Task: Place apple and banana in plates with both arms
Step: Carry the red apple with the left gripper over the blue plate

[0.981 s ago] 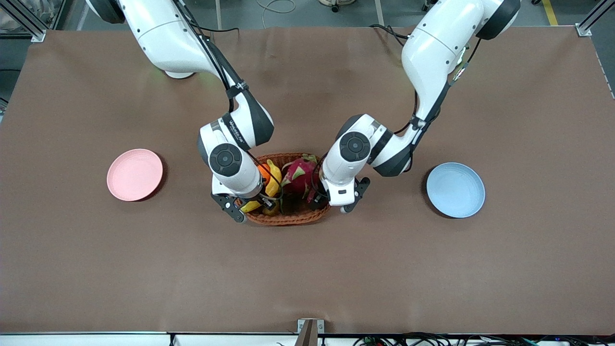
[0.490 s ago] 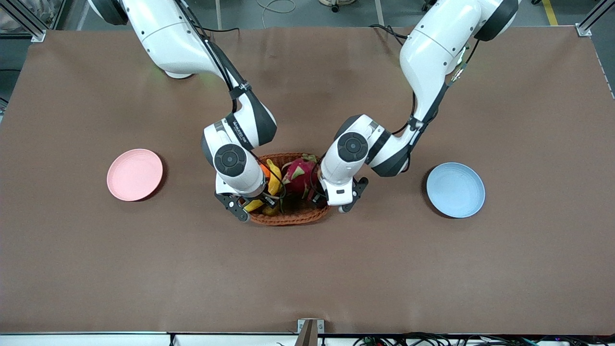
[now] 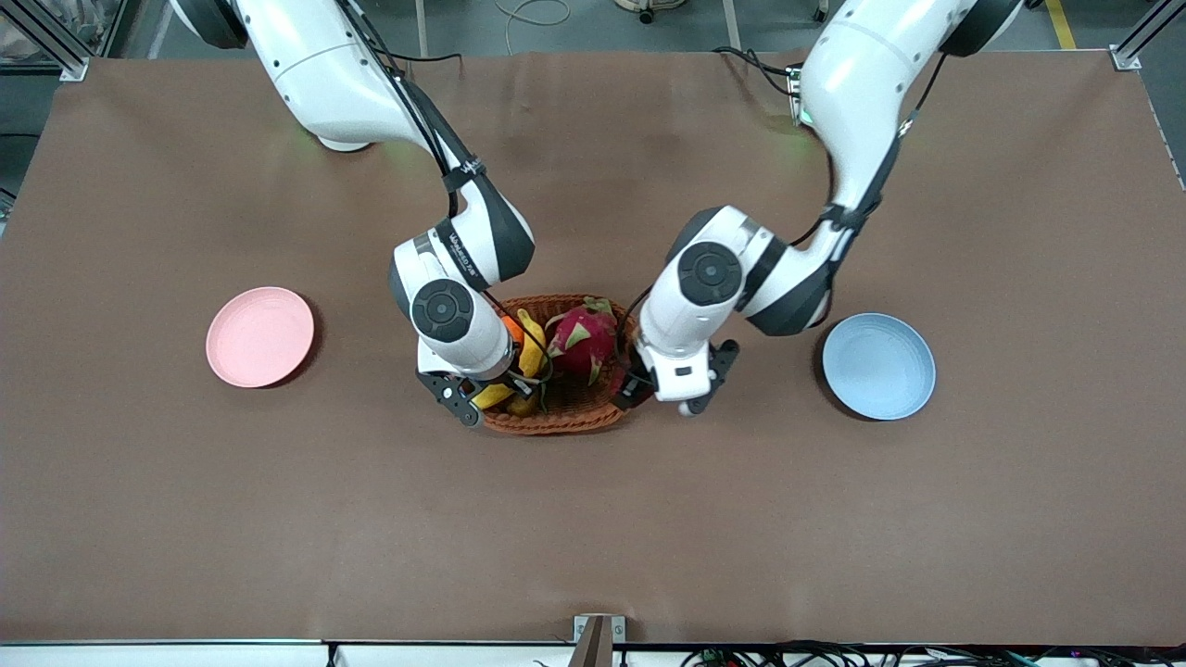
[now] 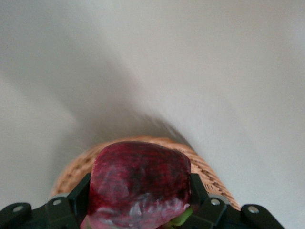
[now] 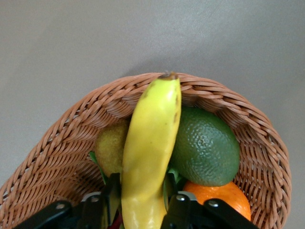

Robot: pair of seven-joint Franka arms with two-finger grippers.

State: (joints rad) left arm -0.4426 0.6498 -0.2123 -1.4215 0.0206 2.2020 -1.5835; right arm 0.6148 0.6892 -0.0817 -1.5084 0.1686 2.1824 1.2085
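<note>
My right gripper [image 3: 482,394] hangs over the wicker basket's [image 3: 556,419] end toward the right arm and is closing on the yellow banana [image 3: 530,350]. In the right wrist view the banana [image 5: 150,133] stands between the fingers [image 5: 174,202] of the right gripper [image 5: 143,200]. My left gripper [image 3: 676,380] is over the basket's other end, shut on the dark maroon apple [image 4: 138,176]. The apple fills the left gripper [image 4: 138,193] and is hidden under the hand in the front view. The pink plate [image 3: 259,335] and the blue plate [image 3: 878,366] lie bare.
The basket holds a pink dragon fruit [image 3: 582,338], an orange [image 5: 219,195], a green avocado [image 5: 205,145] and a yellowish pear [image 5: 109,145]. The basket's rim [image 4: 209,167] shows under the apple. The pink plate lies toward the right arm's end of the table, the blue plate toward the left arm's end.
My left gripper has lifted the apple a little and is still over the basket. My right gripper has shifted only slightly, still on the banana.
</note>
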